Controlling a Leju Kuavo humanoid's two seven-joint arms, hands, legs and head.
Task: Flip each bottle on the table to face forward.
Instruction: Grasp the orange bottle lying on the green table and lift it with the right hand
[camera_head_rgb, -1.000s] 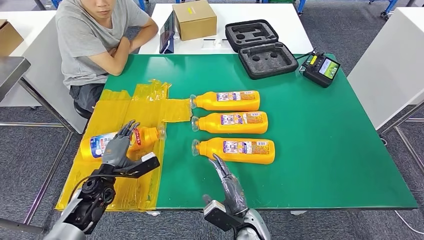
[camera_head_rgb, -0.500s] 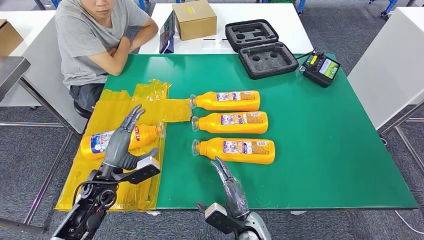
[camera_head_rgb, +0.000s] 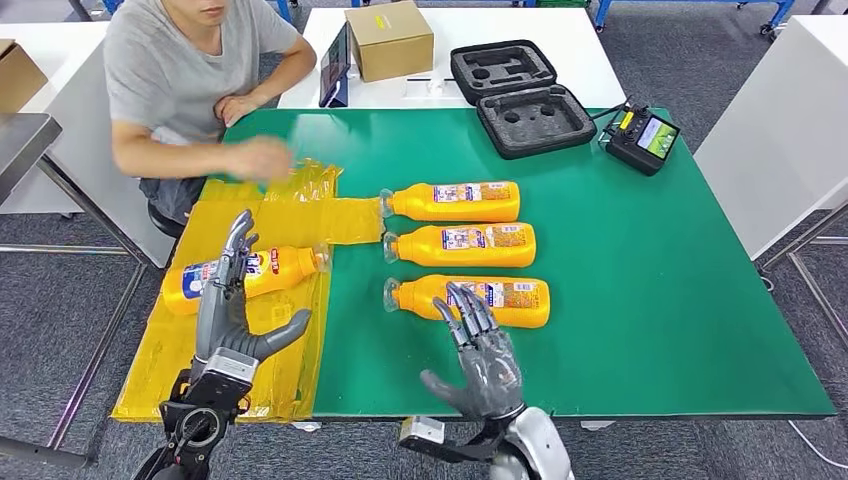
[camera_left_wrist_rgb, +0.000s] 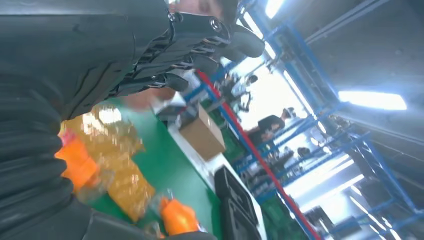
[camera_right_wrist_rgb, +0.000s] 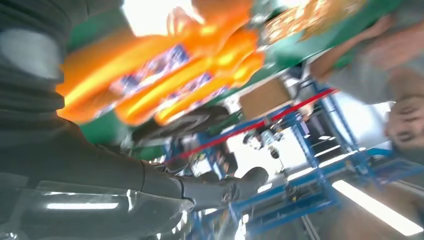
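Three orange bottles lie on their sides on the green table (camera_head_rgb: 620, 300), caps to the left: a far one (camera_head_rgb: 455, 201), a middle one (camera_head_rgb: 465, 245) and a near one (camera_head_rgb: 475, 300). A fourth orange bottle (camera_head_rgb: 265, 273) with a blue-and-white label lies on the yellow plastic sheet (camera_head_rgb: 250, 350) at the left. My left hand (camera_head_rgb: 228, 300) is raised over that bottle, fingers spread, holding nothing. My right hand (camera_head_rgb: 482, 355) is lifted just in front of the near bottle, fingers apart and empty. In the right wrist view the bottles (camera_right_wrist_rgb: 150, 75) show as an orange blur.
A person (camera_head_rgb: 190, 80) sits at the far left corner, one hand (camera_head_rgb: 258, 158) reaching over the yellow sheet. A black foam case (camera_head_rgb: 520, 95), a cardboard box (camera_head_rgb: 390, 38), a tablet (camera_head_rgb: 334, 65) and a handheld controller (camera_head_rgb: 642, 137) lie at the back.
My left hand lifted off the left bottle and opened upright. My right hand rose and spread its fingers toward the near bottle. The person stretched a hand out over the yellow sheet.
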